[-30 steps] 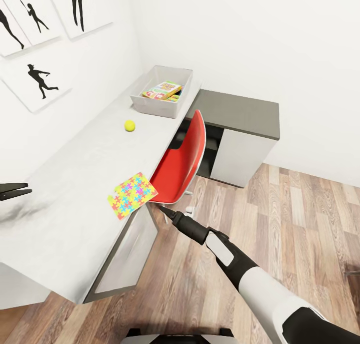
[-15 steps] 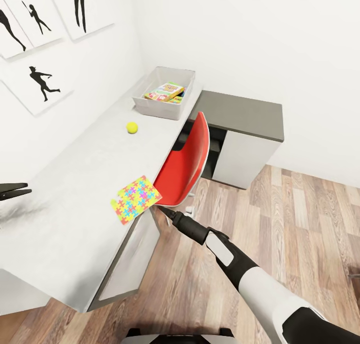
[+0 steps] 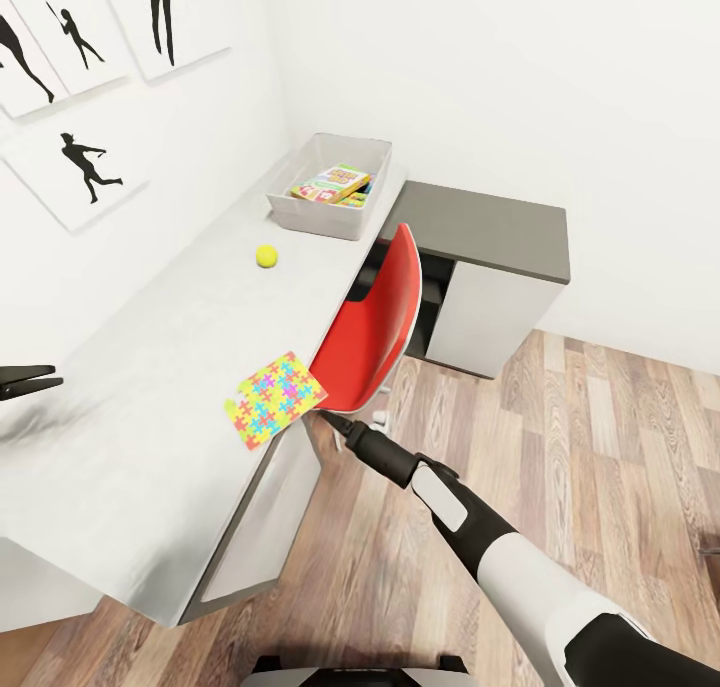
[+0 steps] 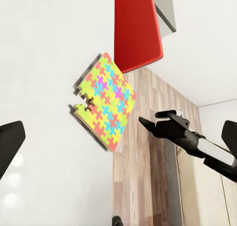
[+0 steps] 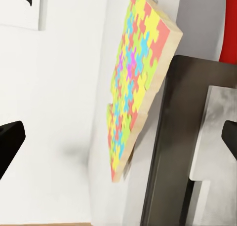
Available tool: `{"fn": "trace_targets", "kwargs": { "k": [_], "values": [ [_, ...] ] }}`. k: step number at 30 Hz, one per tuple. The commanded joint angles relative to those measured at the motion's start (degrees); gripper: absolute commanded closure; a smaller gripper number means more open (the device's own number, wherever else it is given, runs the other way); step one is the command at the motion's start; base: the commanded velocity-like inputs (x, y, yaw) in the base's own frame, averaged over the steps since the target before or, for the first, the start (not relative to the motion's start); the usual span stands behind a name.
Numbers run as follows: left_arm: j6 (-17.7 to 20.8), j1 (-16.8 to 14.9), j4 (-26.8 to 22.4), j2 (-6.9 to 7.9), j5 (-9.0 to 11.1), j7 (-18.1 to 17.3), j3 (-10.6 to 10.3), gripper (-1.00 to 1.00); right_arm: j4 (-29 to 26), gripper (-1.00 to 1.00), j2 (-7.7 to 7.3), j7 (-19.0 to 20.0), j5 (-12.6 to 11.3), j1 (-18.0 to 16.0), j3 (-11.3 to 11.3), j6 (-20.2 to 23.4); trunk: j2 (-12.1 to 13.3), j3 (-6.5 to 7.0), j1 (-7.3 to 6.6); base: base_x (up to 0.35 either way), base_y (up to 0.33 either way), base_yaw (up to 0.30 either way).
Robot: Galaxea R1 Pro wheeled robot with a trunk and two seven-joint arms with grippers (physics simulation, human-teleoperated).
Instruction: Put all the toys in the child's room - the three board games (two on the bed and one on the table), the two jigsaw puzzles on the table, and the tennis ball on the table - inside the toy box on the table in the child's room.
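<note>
Head view: right hand [image 3: 335, 424] near jigsaw puzzle [image 3: 275, 400], fingers apart.

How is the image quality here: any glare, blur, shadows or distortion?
Head view: sharp, evenly lit, with wide-angle stretch toward the edges; the table carries a soft dark smudge of shadow beside the left gripper. Left wrist view: the puzzle casts a thin crisp shadow; faint pale glare spots lie near one finger. Right wrist view: the puzzle looks strongly foreshortened, with a blurred shadow.

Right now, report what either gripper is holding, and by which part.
Nothing is held. The right gripper is just short of the jigsaw puzzle; the left gripper is over the table.
</note>
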Motion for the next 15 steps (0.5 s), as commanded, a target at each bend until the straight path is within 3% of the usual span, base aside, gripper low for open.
{"fn": "trace_targets", "kwargs": {
  "k": [1,15],
  "values": [
    [0.6,0.0,0.0,0.05,0.0,-0.2,0.0,-1.0,0.0,-1.0,-0.01,0.1,-0.6,-0.1,0.1,0.0,-0.1,-0.07,0.02,0.0,0.0,0.0],
    [0.8,0.0,-0.5,0.06,0.1,-0.2,0.0,-1.0,0.2,-1.0,0.02,0.1,-0.6,-0.1,0.0,-7.2,-0.1,-0.07,0.02,0.0,0.0,0.0]
  ]
}}
